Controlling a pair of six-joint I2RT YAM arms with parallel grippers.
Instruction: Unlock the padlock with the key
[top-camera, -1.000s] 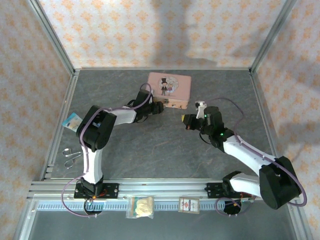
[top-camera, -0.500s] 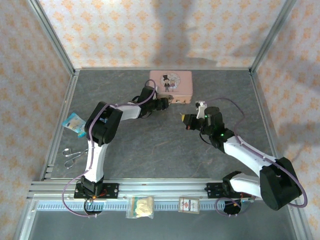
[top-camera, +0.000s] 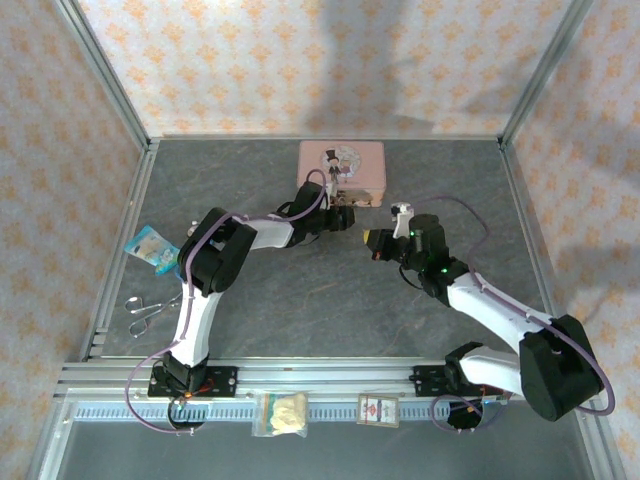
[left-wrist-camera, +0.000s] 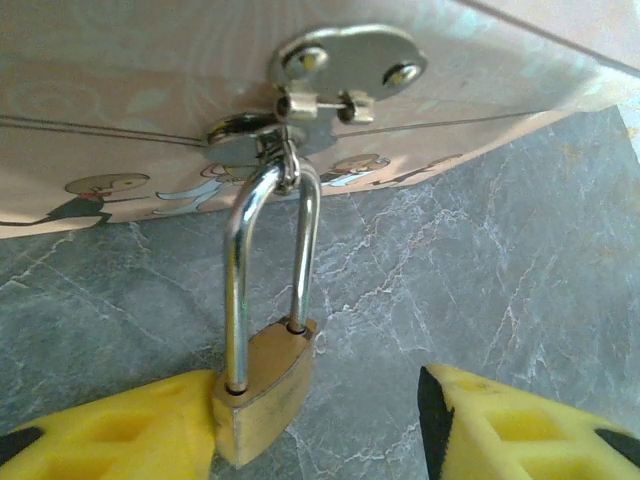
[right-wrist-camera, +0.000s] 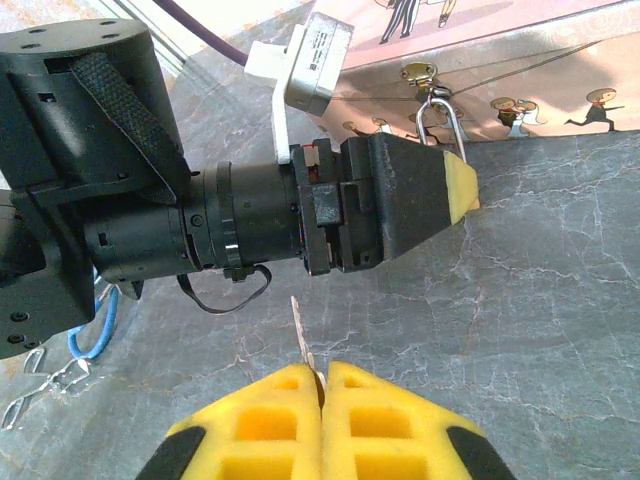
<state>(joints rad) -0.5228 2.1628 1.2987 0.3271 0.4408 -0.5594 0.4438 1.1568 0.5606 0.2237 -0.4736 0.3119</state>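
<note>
Padlock: small brass-gold padlock with a thin silvery shackle (left-wrist-camera: 262, 400) hangs by the shackle from the metal clasp (left-wrist-camera: 300, 100) on the front wall of the pink illustrated tin (left-wrist-camera: 120, 90), far side of the grey marbled worktop (left-wrist-camera: 500, 280); body tilted, shackle seated
Left pincer: left pincer (left-wrist-camera: 325, 420) released; its yellow jaws flank the brass body, one pad touching it, the other well apart, so nothing is clamped
Right pincer: right pincer (right-wrist-camera: 322, 385) clenched on the thin silvery key (right-wrist-camera: 300, 335); blade pokes out past the pads, apart from the lock
Risk, swing: the lock dangles freely, so a key push would probably swing or twist it instead of entering
Risk, access: keyway not visible; the bottom face seems to point into the left pincer, which may block the key's path
Risk, slip: the key is pinched at one thin edge, so a sideways load at the keyway could pivot it in the pads or knock it loose
Risk, tin: an off-centre squeeze on the body could tug the clasp and drag the tin
</note>
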